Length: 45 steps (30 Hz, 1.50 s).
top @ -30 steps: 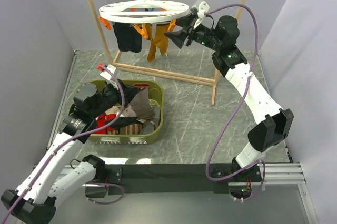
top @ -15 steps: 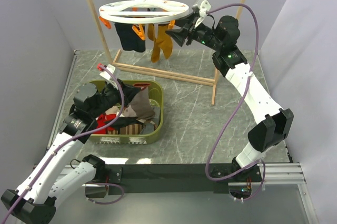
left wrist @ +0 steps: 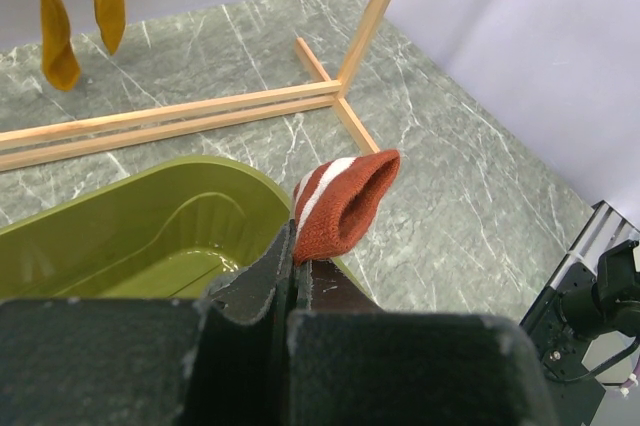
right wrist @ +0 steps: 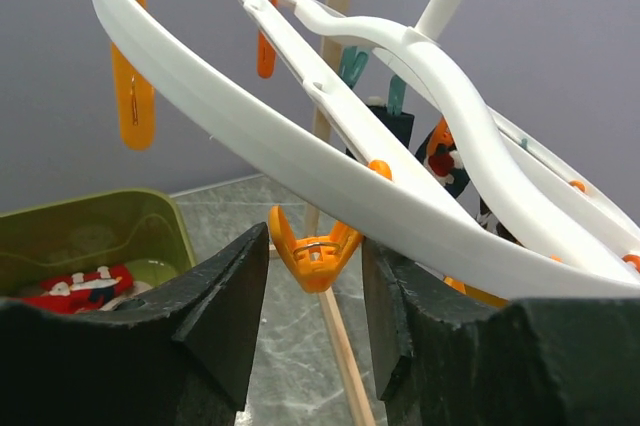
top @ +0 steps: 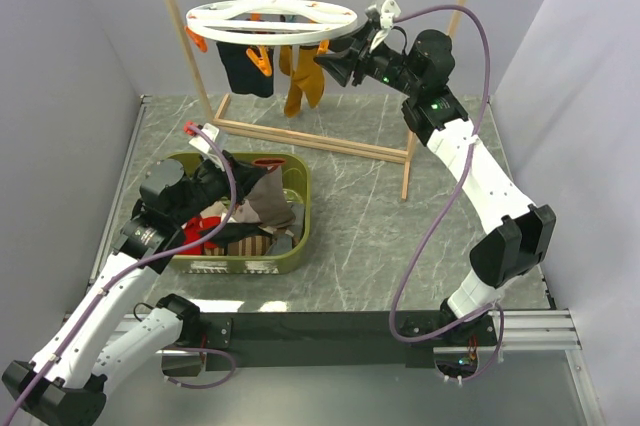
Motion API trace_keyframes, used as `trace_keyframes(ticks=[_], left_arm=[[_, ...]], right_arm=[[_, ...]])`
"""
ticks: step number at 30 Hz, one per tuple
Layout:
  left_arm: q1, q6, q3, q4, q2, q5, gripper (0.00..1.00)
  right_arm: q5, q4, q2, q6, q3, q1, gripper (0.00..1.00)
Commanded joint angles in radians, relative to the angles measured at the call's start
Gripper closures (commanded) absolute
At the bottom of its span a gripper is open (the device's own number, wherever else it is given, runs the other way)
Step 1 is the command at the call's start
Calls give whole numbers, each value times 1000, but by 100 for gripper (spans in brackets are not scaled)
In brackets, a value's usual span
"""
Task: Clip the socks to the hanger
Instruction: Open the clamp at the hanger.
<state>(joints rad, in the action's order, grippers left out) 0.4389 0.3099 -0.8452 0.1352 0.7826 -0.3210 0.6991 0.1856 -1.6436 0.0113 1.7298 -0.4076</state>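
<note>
On the left, the left hand [left wrist: 293,258] is remaining low over the green basket [top: 296,236], in the same place as one second ago. It is clenching the red and white striped cuff [left wrist: 345,201] of one of the socks [top: 262,201], while the taupe body is hanging above the basket on the counter [top: 380,196]. In the middle, the hanger [top: 270,41] is hanging from the wooden rack [top: 310,141], and the navy sock [top: 240,66] and the mustard socks [top: 300,86] under it are swinging a little compared with the earlier moment. On the right, the right hand [top: 337,59] is still standing at the same height beside the ring. Its fingers are staying apart, released, with one orange clip [right wrist: 313,246] between them, and they do not seem to be pressing it yet. I am judging that the right arm is preparing this clip, while the sock is not yet travelling up, so the clipping itself is not started.
</note>
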Motion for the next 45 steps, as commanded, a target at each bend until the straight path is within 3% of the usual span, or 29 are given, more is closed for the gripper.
trace_keyframes(ticks=[1,5,14,22,24,27,31,36,43,45], left_arm=[[-5,5,0,-51,-8,-20,99],[-5,3,1,-55,-5,-24,99],[-5,1,5,-57,-3,-21,99],[-5,5,15,-72,-5,-32,99],[-5,3,14,-74,-5,-33,99],[-5,5,14,-74,-6,-33,99],[-5,9,17,-77,-5,-41,99],[-5,17,18,-78,-6,-46,99],[-5,20,23,-88,-9,-46,99],[-5,21,23,-89,-9,-46,99]], right_arm=[[11,74,-10,-53,45,6,50],[19,98,-30,-91,57,7,49],[23,74,-53,-116,100,6,62],[20,46,-6,-64,62,6,42],[10,66,22,-48,24,6,32],[5,57,34,-42,8,6,28],[5,37,34,-33,17,7,29],[-15,29,47,-28,8,6,39],[-16,34,59,-33,-1,6,41],[-13,31,64,-33,-3,6,46]])
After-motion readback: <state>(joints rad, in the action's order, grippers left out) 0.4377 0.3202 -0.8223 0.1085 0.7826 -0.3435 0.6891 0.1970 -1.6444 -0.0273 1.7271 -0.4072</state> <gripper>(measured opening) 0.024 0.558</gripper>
